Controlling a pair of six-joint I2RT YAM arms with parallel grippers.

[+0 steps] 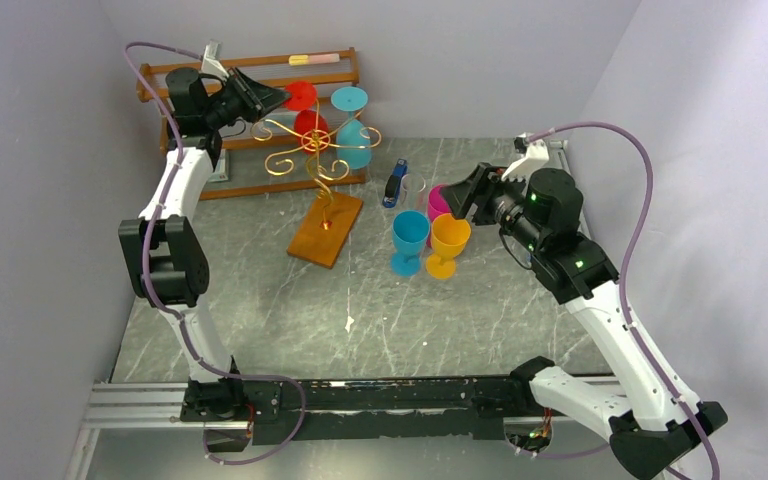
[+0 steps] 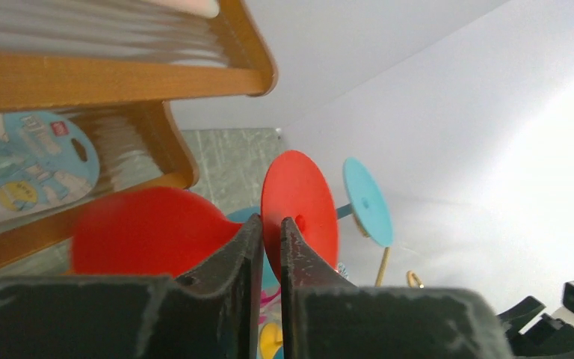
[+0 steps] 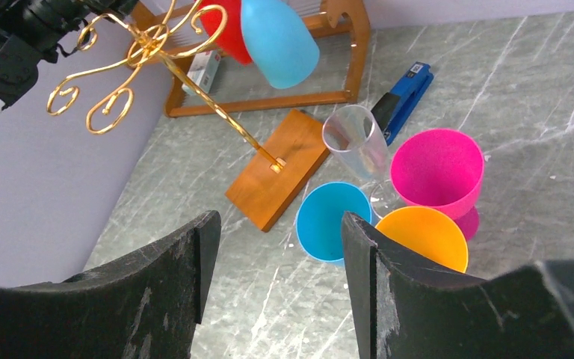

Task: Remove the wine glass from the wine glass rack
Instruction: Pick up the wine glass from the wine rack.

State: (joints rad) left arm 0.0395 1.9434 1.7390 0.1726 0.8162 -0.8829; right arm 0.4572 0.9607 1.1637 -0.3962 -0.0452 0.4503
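The gold wire wine glass rack [image 1: 312,152] stands on its orange-brown wooden base [image 1: 326,228] at the back of the table. A red wine glass [image 1: 309,126] and a light blue wine glass [image 1: 355,143] hang upside down on it. My left gripper [image 1: 276,100] is at the red glass's foot [image 1: 300,95]. In the left wrist view the fingers [image 2: 299,258] are nearly together [image 2: 270,224], with the edge of the red foot [image 2: 306,202] in the thin gap and the red bowl [image 2: 142,232] to their left. My right gripper [image 1: 457,196] is open and empty [image 3: 276,232] above the table.
A brown slatted wooden shelf rack [image 1: 260,70] stands against the back wall behind the gold rack. On the table to the right are a blue cup [image 1: 410,238], an orange cup [image 1: 449,240], a pink cup [image 1: 438,203], a clear glass [image 3: 355,138] and a blue stapler [image 1: 394,185].
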